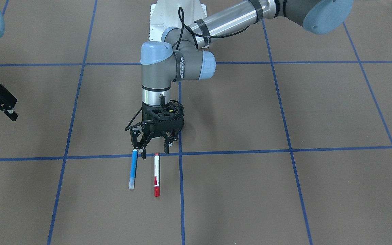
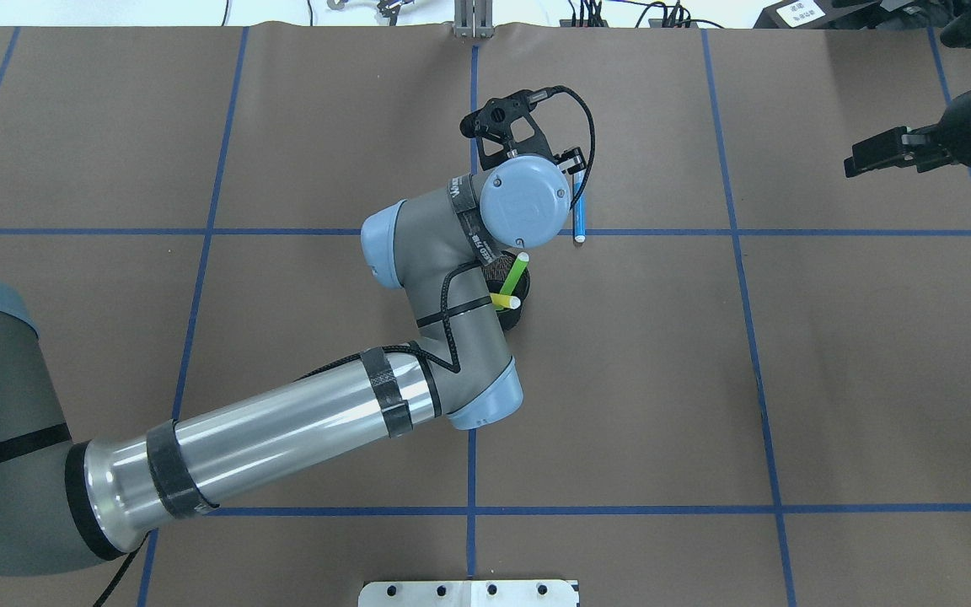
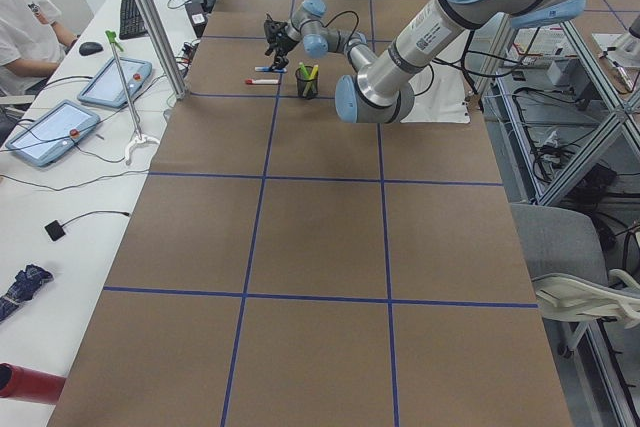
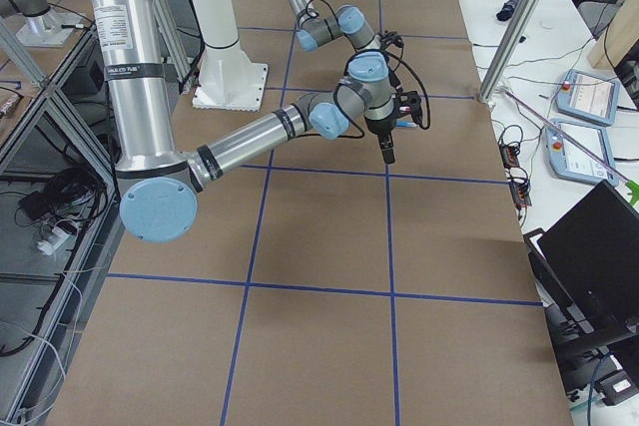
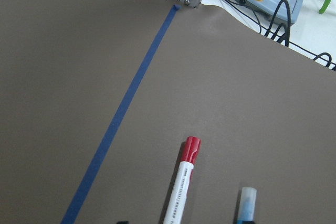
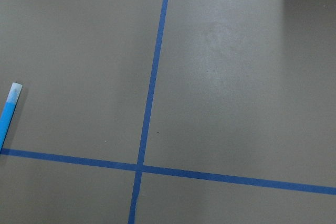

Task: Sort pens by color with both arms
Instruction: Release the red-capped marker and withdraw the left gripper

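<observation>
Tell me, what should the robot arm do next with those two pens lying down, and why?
Probably lower the left gripper onto the white-barrelled, red-capped pen: its open fingers hang above that pen's end, the slim blue pen lies just beside, and neither is held yet.

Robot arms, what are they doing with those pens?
They are sorting pens. The left arm's fingers hang open over the ends of the blue pen and the red-capped white pen, which lie side by side on the table. The green pen and yellow pen stand in the black cup. The right arm's fingers are off to the side, holding nothing.
</observation>
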### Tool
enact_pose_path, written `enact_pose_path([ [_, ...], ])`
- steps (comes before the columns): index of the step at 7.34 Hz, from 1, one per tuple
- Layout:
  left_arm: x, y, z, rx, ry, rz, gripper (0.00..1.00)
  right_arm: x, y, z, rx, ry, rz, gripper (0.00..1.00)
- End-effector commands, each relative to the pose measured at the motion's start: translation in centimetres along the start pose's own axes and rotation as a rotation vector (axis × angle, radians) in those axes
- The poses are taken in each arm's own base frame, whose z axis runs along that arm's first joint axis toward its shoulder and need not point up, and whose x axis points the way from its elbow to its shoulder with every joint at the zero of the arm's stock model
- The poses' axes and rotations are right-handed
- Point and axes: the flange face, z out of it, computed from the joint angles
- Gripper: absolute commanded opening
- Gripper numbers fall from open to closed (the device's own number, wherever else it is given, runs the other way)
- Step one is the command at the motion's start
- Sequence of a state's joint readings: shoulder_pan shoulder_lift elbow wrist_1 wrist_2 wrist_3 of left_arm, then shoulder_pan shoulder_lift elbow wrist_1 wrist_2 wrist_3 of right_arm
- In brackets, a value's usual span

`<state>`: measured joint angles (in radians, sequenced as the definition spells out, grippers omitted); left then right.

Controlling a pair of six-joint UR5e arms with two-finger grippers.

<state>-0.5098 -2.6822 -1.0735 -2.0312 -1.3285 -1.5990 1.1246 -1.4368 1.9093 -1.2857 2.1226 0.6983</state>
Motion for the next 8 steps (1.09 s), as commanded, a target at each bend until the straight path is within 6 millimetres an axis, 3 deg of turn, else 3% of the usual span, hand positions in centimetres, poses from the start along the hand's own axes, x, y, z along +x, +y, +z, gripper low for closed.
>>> enact_pose_path([
  [1,-0.7,-4.3,-3.1,-0.055,0.044,0.008,0.78,-1.5,-1.4,-0.4,0.022,-0.005,-0.007,0.99],
  [2,-4.9,-7.0,-5.0,-0.138,0.046,0.021,0.78,-3.7,-2.3,-0.7,0.027,-0.022,0.038,0.99],
  [3,-9.8,-9.3,-7.8,-0.161,0.056,0.085,0.78,-7.4,-3.5,-0.5,0.029,-0.056,0.105,0.99],
  [4,-14.5,-11.0,-10.2,-0.182,0.051,0.156,0.78,-13.2,-2.9,0.9,0.029,-0.084,0.182,0.99],
  [5,-19.0,-13.3,-11.3,-0.235,0.044,0.181,0.78,-18.9,-1.1,2.9,0.014,-0.108,0.221,0.99],
  [7,-26.5,-17.3,-12.7,-0.33,0.03,0.24,0.78,-26.8,1.6,5.7,-0.076,-0.168,0.272,0.99],
  [8,-28.7,-19.5,-13.3,-0.405,0.035,0.226,0.78,-28.6,1.9,7.2,-0.189,-0.199,0.256,0.99],
])
